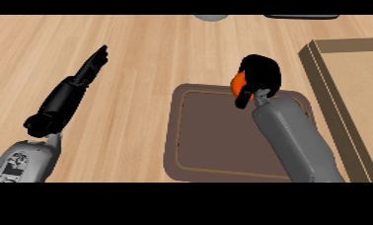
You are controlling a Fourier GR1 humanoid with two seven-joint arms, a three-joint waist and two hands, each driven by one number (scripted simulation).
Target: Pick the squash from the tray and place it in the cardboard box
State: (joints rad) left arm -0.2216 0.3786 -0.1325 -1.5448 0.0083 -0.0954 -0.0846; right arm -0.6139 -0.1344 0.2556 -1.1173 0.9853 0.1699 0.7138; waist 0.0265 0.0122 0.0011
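Squash (237, 84), likely stiff, smooth and rounded, sits enclosed by curled fingers of right hand (259, 77) above tray (218, 135), left of cardboard box (342, 91); left hand (91, 68) extends straight-fingered.

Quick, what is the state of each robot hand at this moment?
Left robot hand: open, fingers straight, holding nothing, over the counter.
Right robot hand: closed around the orange squash, over the far edge of the tray.
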